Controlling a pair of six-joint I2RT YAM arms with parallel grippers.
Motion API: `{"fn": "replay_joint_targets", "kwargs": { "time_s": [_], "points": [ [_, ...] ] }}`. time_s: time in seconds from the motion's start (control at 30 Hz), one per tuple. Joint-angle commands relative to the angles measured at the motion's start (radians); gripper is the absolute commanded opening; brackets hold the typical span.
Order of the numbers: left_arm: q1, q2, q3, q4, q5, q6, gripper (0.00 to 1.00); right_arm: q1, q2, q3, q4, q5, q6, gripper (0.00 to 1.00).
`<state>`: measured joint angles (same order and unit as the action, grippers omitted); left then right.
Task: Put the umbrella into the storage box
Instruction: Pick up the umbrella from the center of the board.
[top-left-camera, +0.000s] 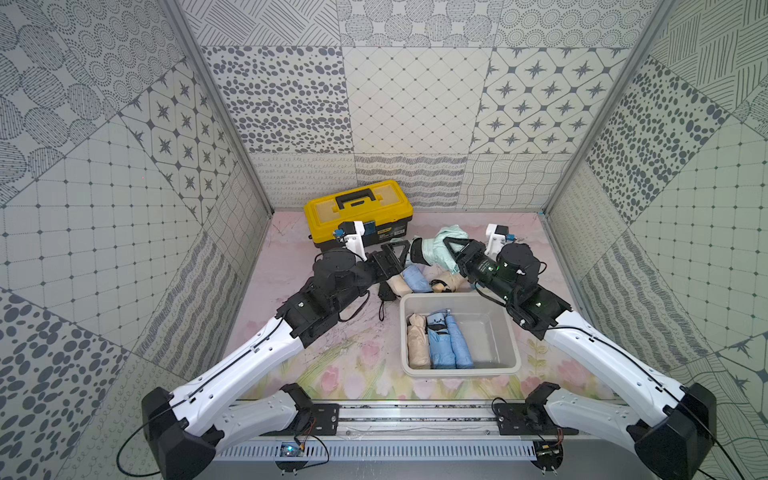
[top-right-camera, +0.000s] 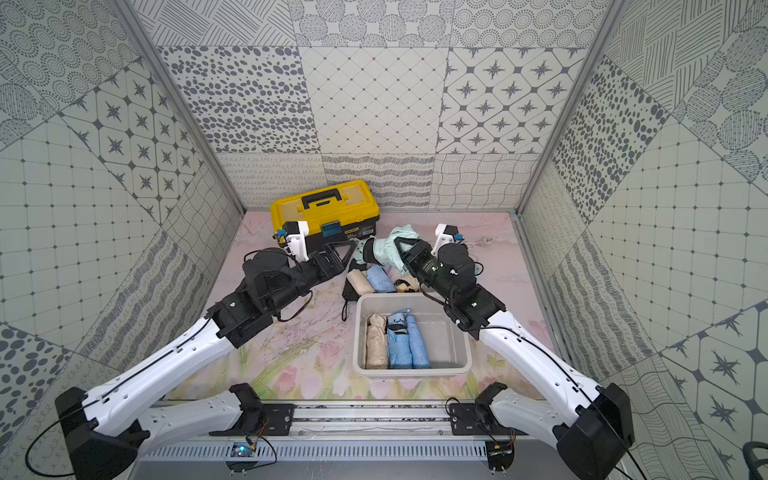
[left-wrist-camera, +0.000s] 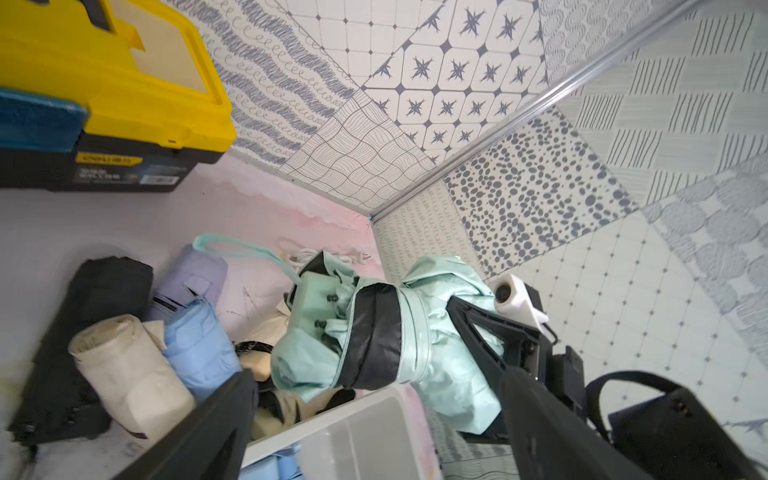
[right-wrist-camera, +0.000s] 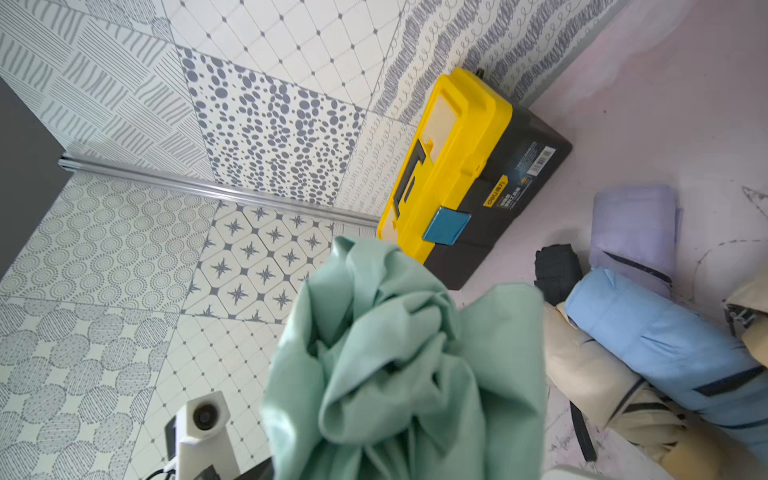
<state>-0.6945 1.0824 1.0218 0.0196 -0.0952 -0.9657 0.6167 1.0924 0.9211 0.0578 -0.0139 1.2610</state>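
mint umbrella (top-left-camera: 434, 258) is what your right gripper (top-left-camera: 449, 248) has clamped. its jaws pinch the crumpled canopy end, and in the right wrist view the green fabric fills the space ahead of the lens. your left gripper (top-left-camera: 400, 259) stands with its jaws spread wide and holds nothing, just beside the umbrella's black-banded end. the umbrella hangs between your two grippers, beyond the far rim of the storage box (top-left-camera: 494, 332) and over a loose pile, so it is not in the box.

look at the box next. three folded umbrellas lie side by side along one side of it: a beige one (top-left-camera: 417, 345) against the wall, then two blue ones (top-left-camera: 438, 345) (top-left-camera: 459, 340). the other half of the floor shows bare white plastic.

the pile sits on the table just behind the box. you can see a beige roll (top-left-camera: 395, 284), a blue roll (top-left-camera: 415, 278), a black umbrella (top-left-camera: 386, 293) with its strap trailing, and a lavender one (left-wrist-camera: 195, 274) in the left wrist view.

further back, the yellow toolbox (top-left-camera: 357, 212) stands against the rear wall with its lid down and its handle flat. you cannot see what it holds.
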Motion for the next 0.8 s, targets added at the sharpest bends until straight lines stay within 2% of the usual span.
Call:
{"fn": "replay_joint_targets", "kwargs": {
  "time_s": [0.0,0.23,0.37,0.53,0.7,0.77],
  "points": [
    [-0.005,0.047,0.006,0.248,0.031,-0.580,0.98,0.017,-0.018,0.049,0.179,0.092,0.035,0.34],
    [-0.005,0.090,0.034,0.149,0.045,-0.723,0.99,0.036,0.010,0.069,0.255,0.128,0.059,0.33],
    [-0.005,0.116,0.050,0.142,0.057,-0.725,0.99,0.046,0.027,0.062,0.318,0.130,0.106,0.33],
    [-0.004,0.176,0.088,0.215,0.092,-0.729,0.99,0.076,0.027,0.053,0.348,0.152,0.114,0.33],
    [-0.005,0.239,0.104,0.302,0.082,-0.735,0.92,0.096,0.029,0.035,0.363,0.164,0.121,0.32],
    [-0.006,0.263,0.109,0.351,0.082,-0.738,0.84,0.101,0.031,0.022,0.376,0.170,0.131,0.32]
  ]
}}
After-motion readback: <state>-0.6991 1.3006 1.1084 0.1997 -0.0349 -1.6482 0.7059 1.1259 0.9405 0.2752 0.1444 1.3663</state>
